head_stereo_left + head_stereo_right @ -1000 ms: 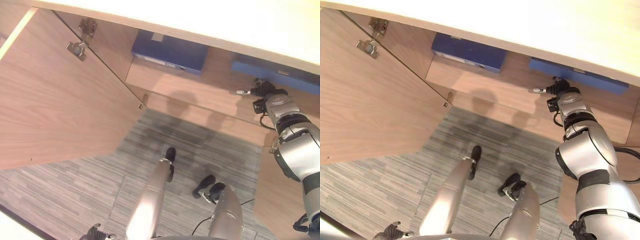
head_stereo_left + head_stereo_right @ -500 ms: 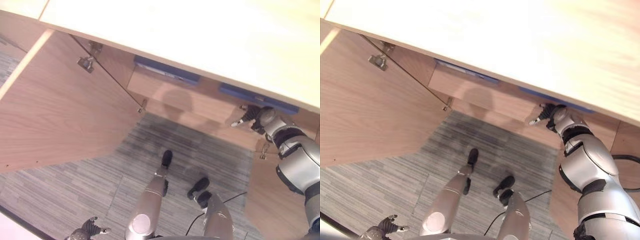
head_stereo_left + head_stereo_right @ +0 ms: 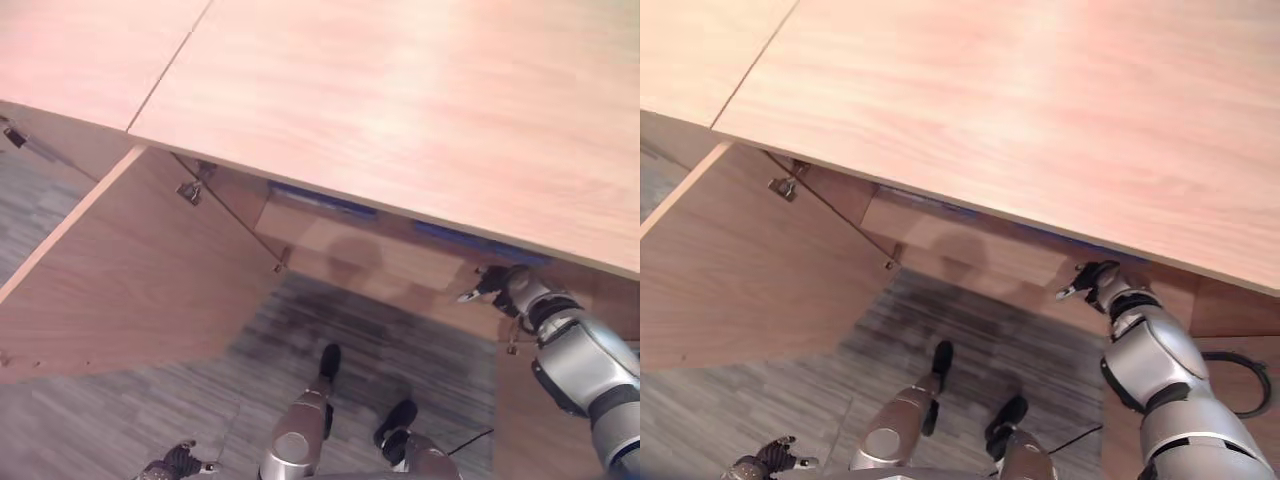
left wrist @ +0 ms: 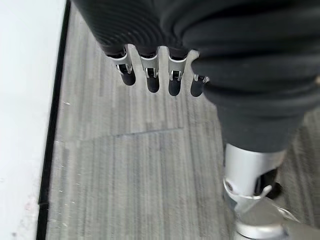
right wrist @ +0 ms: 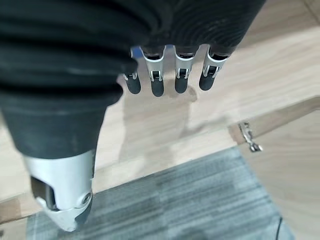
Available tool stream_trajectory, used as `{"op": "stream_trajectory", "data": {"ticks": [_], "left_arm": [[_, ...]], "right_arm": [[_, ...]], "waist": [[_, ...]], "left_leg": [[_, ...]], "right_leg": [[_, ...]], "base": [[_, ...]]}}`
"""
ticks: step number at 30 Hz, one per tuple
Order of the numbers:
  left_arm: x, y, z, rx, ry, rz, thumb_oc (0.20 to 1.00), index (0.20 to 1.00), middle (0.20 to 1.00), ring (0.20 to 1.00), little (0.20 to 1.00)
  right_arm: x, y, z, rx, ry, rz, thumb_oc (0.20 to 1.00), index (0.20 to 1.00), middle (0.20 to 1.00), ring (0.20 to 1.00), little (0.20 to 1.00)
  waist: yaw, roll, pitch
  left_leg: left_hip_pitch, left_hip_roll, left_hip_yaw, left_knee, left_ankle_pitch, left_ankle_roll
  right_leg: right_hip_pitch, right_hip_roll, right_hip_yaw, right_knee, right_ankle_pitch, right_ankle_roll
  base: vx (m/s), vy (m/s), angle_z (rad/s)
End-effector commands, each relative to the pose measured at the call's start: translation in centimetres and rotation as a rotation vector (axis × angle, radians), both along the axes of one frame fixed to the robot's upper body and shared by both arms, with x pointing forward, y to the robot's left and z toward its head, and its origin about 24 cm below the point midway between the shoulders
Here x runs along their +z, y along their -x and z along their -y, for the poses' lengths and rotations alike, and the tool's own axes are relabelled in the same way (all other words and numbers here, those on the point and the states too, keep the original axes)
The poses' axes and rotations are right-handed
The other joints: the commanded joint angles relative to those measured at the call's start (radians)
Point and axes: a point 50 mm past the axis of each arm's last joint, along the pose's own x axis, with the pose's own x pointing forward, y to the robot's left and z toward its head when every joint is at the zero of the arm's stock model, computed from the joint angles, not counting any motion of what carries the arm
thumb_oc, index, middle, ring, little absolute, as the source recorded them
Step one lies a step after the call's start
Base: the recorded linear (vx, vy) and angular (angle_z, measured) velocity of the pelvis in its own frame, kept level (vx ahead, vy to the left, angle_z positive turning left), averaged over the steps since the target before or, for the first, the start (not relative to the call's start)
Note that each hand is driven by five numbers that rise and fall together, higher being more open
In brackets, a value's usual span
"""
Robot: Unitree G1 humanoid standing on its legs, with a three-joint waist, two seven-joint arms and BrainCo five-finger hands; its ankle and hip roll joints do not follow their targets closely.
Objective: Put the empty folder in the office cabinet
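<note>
Cabinet (image 3: pixel 400 110), light wood, top panel across the upper part of both eye views; left door (image 3: pixel 110 270) swung wide open toward the near left, hinge plate (image 3: pixel 190 192) showing at its far edge; right door (image 3: pixel 535 410) also open, at the near right, its hinge (image 5: pixel 248 137) seen past the fingertips in the right wrist view

Blue folders: two thin blue edges just under the top panel's front lip, one at the left of the opening (image 3: pixel 320 197), one at the right (image 3: pixel 475 240). Both appear to lie flat on the inner shelf (image 3: pixel 370 255). Which is the task's folder cannot be told; judged, the right one, nearest the working arm

Right robot hand (image 3: pixel 492 284): at the front edge of the shelf, just below the right folder, fingers (image 5: pixel 157 82) straight and spread, holding nothing

Left robot hand (image 3: pixel 178 464): low at the near left over grey carpet (image 3: pixel 120 430), fingers (image 4: pixel 150 80) straight and relaxed, empty

Status, judged: folder placed, release made

Risks, judged:
- right hand or wrist catching the underside of the top panel or the shelf's front lip on the way out, there being little room
- fingertips snagging the right folder's edge and dragging it forward off the shelf
- right arm knocking the open right door, which stands close beside it
- how deep the folder sits is hidden under the panel; if it overhangs, closing the doors could jam on it
</note>
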Motion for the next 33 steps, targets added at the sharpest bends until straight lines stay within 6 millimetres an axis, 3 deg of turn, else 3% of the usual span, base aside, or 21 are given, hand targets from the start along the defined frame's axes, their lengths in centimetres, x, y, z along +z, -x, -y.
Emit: {"op": "stream_trajectory", "data": {"ticks": [1,2,3,4,5,6,9,10,14,17,18,19,23,29,33], "left_arm": [[-0.5,1.9,-0.1,-0.028,-0.028,-0.113,1.000,1.000,1.000,1.000,1.000],[-0.6,1.8,0.0,-0.029,-0.028,-0.112,1.000,1.000,1.000,1.000,1.000],[-0.6,1.6,0.2,-0.036,-0.020,-0.108,1.000,1.000,1.000,1.000,1.000],[-0.6,1.6,0.2,-0.036,-0.021,-0.108,1.000,1.000,1.000,1.000,1.000],[-0.7,1.4,0.6,-0.036,-0.013,-0.106,1.000,1.000,1.000,1.000,1.000],[-0.8,1.5,0.8,-0.034,-0.012,-0.109,1.000,1.000,1.000,1.000,1.000],[-1.0,2.2,0.9,-0.025,-0.012,-0.128,1.000,1.000,1.000,1.000,1.000],[-1.3,3.0,1.3,-0.028,-0.007,-0.153,1.000,1.000,1.000,1.000,1.000],[-1.7,4.0,2.2,-0.042,0.000,-0.181,1.000,1.000,1.000,1.000,1.000],[-2.2,4.4,3.4,-0.038,0.012,-0.187,1.000,1.000,1.000,1.000,1.000],[-2.3,3.7,3.9,-0.043,0.005,-0.163,1.000,1.000,1.000,1.000,1.000],[-2.3,3.7,3.9,-0.044,0.005,-0.163,1.000,1.000,1.000,1.000,1.000],[-2.2,0.7,5.1,-0.081,0.002,-0.087,1.000,1.000,1.000,1.000,1.000],[-2.2,0.6,5.1,-0.057,-0.010,-0.103,1.000,1.000,1.000,1.000,1.000],[-2.3,1.8,4.5,-0.043,-0.029,-0.152,1.000,1.000,1.000,1.000,1.000]], "right_arm": [[-3.5,1.9,-1.7,0.043,-0.002,-0.083,1.000,1.000,1.000,1.000,1.000],[-4.3,2.4,-2.1,0.041,-0.016,-0.095,1.000,1.000,1.000,1.000,1.000],[-5.9,3.6,-2.9,0.038,-0.039,-0.123,1.000,1.000,1.000,1.000,1.000],[-5.9,3.6,-2.9,0.039,-0.040,-0.123,1.000,1.000,1.000,1.000,1.000],[-7.5,5.0,-3.7,0.028,-0.069,-0.146,1.000,1.000,1.000,1.000,1.000],[-8.2,5.5,-4.0,0.018,-0.088,-0.152,1.000,1.000,1.000,1.000,1.000],[-9.6,7.1,-4.4,-0.034,-0.141,-0.156,1.000,1.000,1.000,1.000,1.000],[-10.8,8.6,-4.1,-0.113,-0.187,-0.159,1.000,1.000,1.000,1.000,1.000],[-11.7,10.3,-3.4,-0.237,-0.254,-0.122,1.000,1.000,1.000,1.000,1.000],[-13.5,13.7,-2.5,-0.385,-0.300,-0.120,1.000,1.000,1.000,1.000,1.000],[-14.3,15.6,-2.0,-0.464,-0.297,-0.124,1.000,1.000,1.000,1.000,1.000],[-14.3,15.7,-2.0,-0.465,-0.297,-0.123,1.000,1.000,1.000,1.000,1.000],[-15.7,19.1,-2.1,-0.645,-0.377,-0.125,1.000,1.000,1.000,1.000,1.000],[-16.4,21.0,-2.3,-0.878,-0.484,-0.039,1.000,1.000,1.000,1.000,1.000],[-16.8,22.5,-2.3,-0.958,-0.497,-0.028,1.000,1.000,1.000,1.000,1.000]], "waist": [[0.020,-0.054,-0.002],[0.020,-0.060,-0.004],[0.018,-0.072,-0.001],[0.018,-0.073,-0.001],[0.010,-0.089,0.003],[0.006,-0.093,0.003],[-0.005,-0.092,-0.014],[-0.026,-0.086,-0.041],[-0.057,-0.074,-0.071],[-0.107,-0.059,-0.115],[-0.136,-0.052,-0.129],[-0.136,-0.053,-0.129],[-0.193,-0.041,-0.129],[-0.252,-0.043,-0.113],[-0.284,-0.050,-0.104]], "left_leg": [[0.054,0.049,0.039,-0.012,-0.050,-0.058],[0.049,0.053,0.037,0.010,-0.055,-0.060],[0.038,0.055,0.032,0.087,-0.094,-0.058],[0.035,0.056,0.031,0.094,-0.099,-0.058],[0.043,0.042,0.039,0.226,-0.201,-0.043],[0.045,0.043,0.049,0.304,-0.233,-0.033],[0.072,0.054,0.065,0.435,-0.288,-0.016],[0.127,0.062,0.083,0.465,-0.307,-0.010],[0.195,0.068,0.098,0.450,-0.322,-0.013],[0.304,0.049,0.122,0.282,-0.402,-0.007],[0.325,0.025,0.116,0.201,-0.399,-0.008],[0.327,0.024,0.116,0.195,-0.396,-0.007],[0.368,-0.032,0.103,0.058,-0.356,0.006],[0.382,-0.104,0.118,-0.027,-0.319,0.034],[0.390,-0.128,0.147,-0.063,-0.303,0.044]], "right_leg": [[0.065,0.035,0.003,-0.182,0.085,0.031],[0.075,0.041,0.001,-0.195,0.088,0.031],[0.087,0.047,-0.001,-0.210,0.099,0.029],[0.088,0.048,-0.002,-0.211,0.099,0.029],[0.098,0.044,-0.001,-0.223,0.110,0.026],[0.102,0.045,0.000,-0.229,0.115,0.026],[0.110,0.056,0.005,-0.231,0.121,0.025],[0.119,0.060,0.002,-0.229,0.122,0.027],[0.134,0.068,0.003,-0.231,0.122,0.031],[0.132,0.062,0.009,-0.225,0.140,0.050],[0.114,0.046,0.009,-0.217,0.165,0.060],[0.114,0.045,0.008,-0.217,0.166,0.061],[0.060,-0.010,0.005,-0.199,0.239,0.091],[0.001,-0.040,0.047,-0.207,0.302,0.128],[-0.031,-0.053,0.067,-0.197,0.316,0.143]], "base": [[0.03,-0.156,-0.09],[-0.08,-0.145,-0.04],[-0.08,-0.100,-0.05],[-0.16,-0.111,-0.02],[-0.14,-0.046,-0.02],[-0.16,-0.038,0.03],[-0.05,0.040,0.06],[0.01,0.099,-0.13],[0.01,0.089,0.24],[0.00,0.207,0.14],[-0.07,0.221,0.13],[-0.11,0.218,0.19],[-0.17,0.242,0.13],[-0.15,0.205,-0.04],[-0.09,0.129,-0.25]]}}
